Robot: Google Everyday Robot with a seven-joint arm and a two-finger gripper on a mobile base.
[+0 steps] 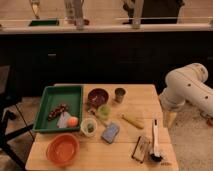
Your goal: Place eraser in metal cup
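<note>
The eraser (142,148), a flat dark block with a tan striped face, lies near the table's front right edge, next to a white-handled brush (155,141). The metal cup (120,94), a small grey cylinder, stands upright at the back of the table, right of the dark red bowl (98,96). My white arm (186,87) hangs at the right of the table. The gripper (169,118) points down just off the table's right edge, far from the eraser and the cup, with nothing seen in it.
A green tray (52,95) holding food items sits on the left. An orange bowl (62,149), a small white bowl (89,126), a pale green cup (103,111), a blue-grey sponge (110,132) and a yellow stick (132,121) stand on the wooden table (145,100). A dark counter runs behind.
</note>
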